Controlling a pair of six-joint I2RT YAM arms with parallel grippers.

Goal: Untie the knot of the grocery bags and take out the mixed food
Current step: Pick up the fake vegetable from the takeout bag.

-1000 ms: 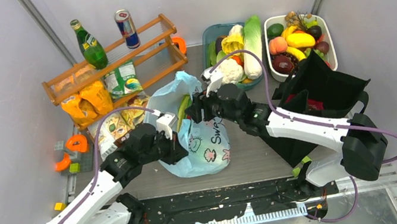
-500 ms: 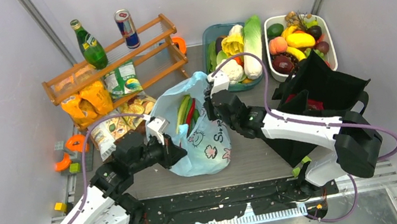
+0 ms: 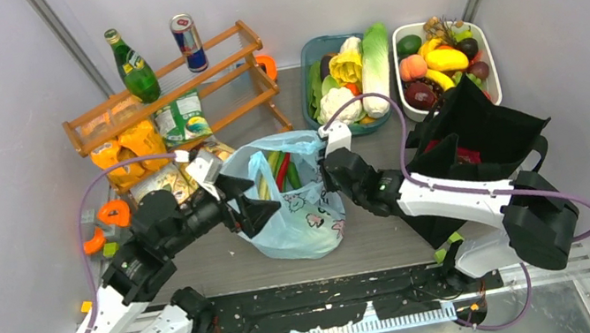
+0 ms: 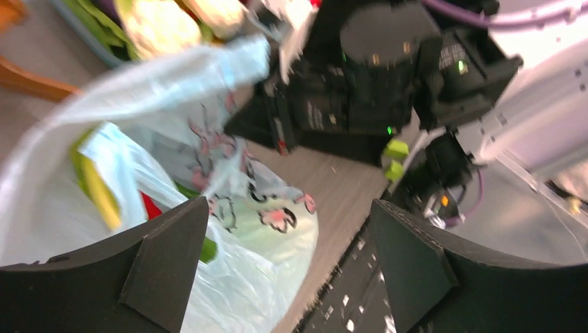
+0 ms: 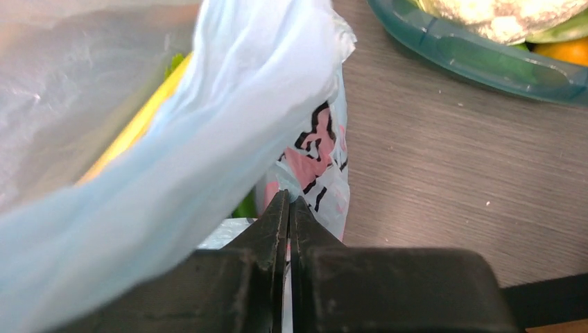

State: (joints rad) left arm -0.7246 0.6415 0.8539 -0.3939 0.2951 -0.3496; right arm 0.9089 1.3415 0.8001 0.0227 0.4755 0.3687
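Observation:
The light-blue plastic grocery bag [image 3: 304,219] printed with pink figures sits mid-table with its mouth gaping; no knot is in view. Green, red and yellow mixed food [image 3: 278,169] stands inside it. My left gripper [image 3: 254,201] is open at the bag's left side, with the bag [image 4: 263,243] showing between its spread fingers [image 4: 166,263]. My right gripper [image 5: 289,202] is shut on a thin fold of the bag's right rim [image 5: 229,118], and it shows at the bag's right edge [image 3: 330,186] from above. The black tote [image 3: 483,132] lies open at the right.
A wooden rack [image 3: 172,88] at the back left carries a green bottle [image 3: 132,65], a can [image 3: 188,42] and snack packets [image 3: 128,153]. A teal tray of vegetables [image 3: 305,53] and a white fruit basket [image 3: 490,64] stand behind. Orange pieces [image 3: 113,215] lie far left.
My left gripper let go of the bag, opened wide and rose. My right gripper shut on the bag's right rim, and the bag's mouth spread open.

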